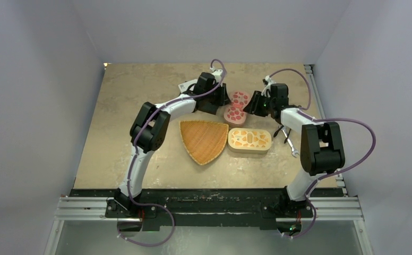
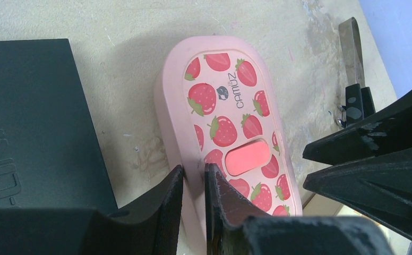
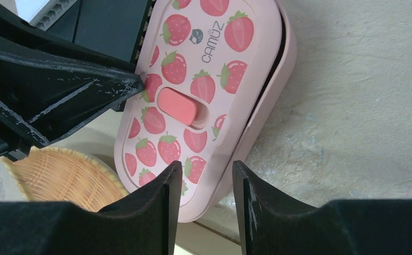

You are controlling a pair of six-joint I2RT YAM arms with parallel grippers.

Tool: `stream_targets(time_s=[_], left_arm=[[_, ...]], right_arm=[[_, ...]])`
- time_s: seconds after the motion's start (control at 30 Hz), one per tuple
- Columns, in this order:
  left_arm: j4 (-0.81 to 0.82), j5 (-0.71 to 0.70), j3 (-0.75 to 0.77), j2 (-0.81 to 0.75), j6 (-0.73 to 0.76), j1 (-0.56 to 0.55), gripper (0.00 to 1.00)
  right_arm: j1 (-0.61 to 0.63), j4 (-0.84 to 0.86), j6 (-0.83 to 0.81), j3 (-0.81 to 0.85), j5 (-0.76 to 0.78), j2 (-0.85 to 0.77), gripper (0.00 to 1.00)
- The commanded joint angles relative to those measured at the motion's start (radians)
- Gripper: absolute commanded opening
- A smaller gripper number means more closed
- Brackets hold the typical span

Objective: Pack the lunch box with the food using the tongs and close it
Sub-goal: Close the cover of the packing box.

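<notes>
The pink strawberry-print lunch box lies at the table's middle back with its lid on it, sitting slightly askew. My left gripper is shut on the lid's left edge, one finger outside and one on top. My right gripper stands open astride the box's right edge, one finger over the lid and the other beside the wall. The tongs lie on the table to the right; one silvery arm with a black end shows past the box. The food is hidden.
An orange wicker tray lies near the box, with a cream oval box with an orange-patterned lid to its right. A black block sits just left of the lunch box. Walls enclose the table on three sides.
</notes>
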Motion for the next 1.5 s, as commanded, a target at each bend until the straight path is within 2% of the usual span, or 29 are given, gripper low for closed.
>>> stream_targets(time_s=[0.0,0.47,1.17,1.47], left_arm=[[-0.024,0.010,0.024,0.035,0.032,-0.002,0.19],[-0.080,-0.003,0.053,0.065,0.028,0.006,0.19],[-0.061,0.055,0.067,0.049,0.012,0.012,0.20],[-0.041,0.111,0.065,0.067,-0.019,0.025,0.32]], right_arm=[[-0.003,0.048,0.027,-0.010,-0.045,0.017,0.42],[-0.003,0.066,0.053,-0.006,-0.078,0.053,0.40],[-0.003,0.097,0.110,-0.012,-0.110,-0.029,0.37],[-0.002,0.059,0.105,-0.016,-0.042,-0.056,0.40]])
